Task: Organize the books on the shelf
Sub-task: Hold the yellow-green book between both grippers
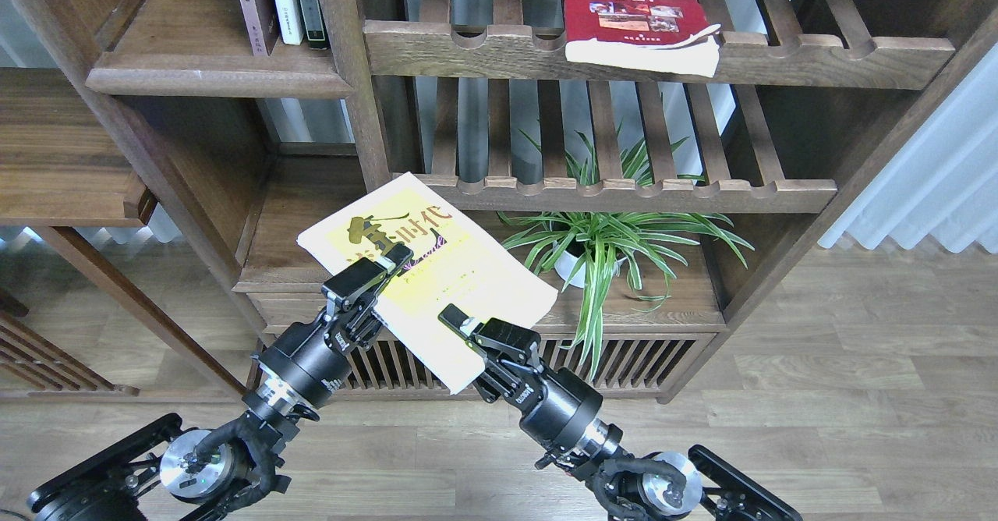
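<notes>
Yellow-green book (460,271) tilted, lengthwise upper-left to lower-right

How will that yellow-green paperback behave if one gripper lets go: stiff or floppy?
Probably floppy: the yellow-green paperback is wide and thin, held at its near edge by the left gripper and right gripper. With one grip only, the far end would likely sag or swing. The red book above already shows a curled cover, hinting at soft covers.

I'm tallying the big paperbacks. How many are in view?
2. The yellow book is held by both grippers, left and right; the red book lies on the top rack. Others may be hidden.
</notes>
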Robot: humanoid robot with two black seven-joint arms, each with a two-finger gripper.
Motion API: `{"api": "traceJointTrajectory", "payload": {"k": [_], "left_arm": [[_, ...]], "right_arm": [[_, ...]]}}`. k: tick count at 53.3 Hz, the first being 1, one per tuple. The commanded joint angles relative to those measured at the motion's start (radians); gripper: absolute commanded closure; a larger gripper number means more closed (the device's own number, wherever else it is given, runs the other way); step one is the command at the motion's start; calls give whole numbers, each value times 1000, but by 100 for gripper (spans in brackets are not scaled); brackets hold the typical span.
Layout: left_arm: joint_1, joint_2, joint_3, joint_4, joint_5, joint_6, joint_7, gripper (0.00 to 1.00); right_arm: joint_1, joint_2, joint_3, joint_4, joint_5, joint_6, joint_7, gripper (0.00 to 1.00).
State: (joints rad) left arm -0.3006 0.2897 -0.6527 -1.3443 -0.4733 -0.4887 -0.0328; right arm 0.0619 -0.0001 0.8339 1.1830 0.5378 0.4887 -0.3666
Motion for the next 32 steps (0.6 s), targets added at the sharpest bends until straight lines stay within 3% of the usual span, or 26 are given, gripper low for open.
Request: {"api": "traceJointTrajectory", "payload": {"k": [1,17,22,32], "left_arm": [[-2,5,1,1,13,0,-7,89],[3,22,-1,2,32,0,-7,92],[5,29,1,2,35,0,-7,92],[8,40,-2,2,36,0,-7,92]], "right_arm": [[1,0,1,0,1,0,0,93],[4,0,1,0,1,0,2,89],[6,0,2,0,1,0,2,72],[10,0,2,0,1,0,5,58]]}}
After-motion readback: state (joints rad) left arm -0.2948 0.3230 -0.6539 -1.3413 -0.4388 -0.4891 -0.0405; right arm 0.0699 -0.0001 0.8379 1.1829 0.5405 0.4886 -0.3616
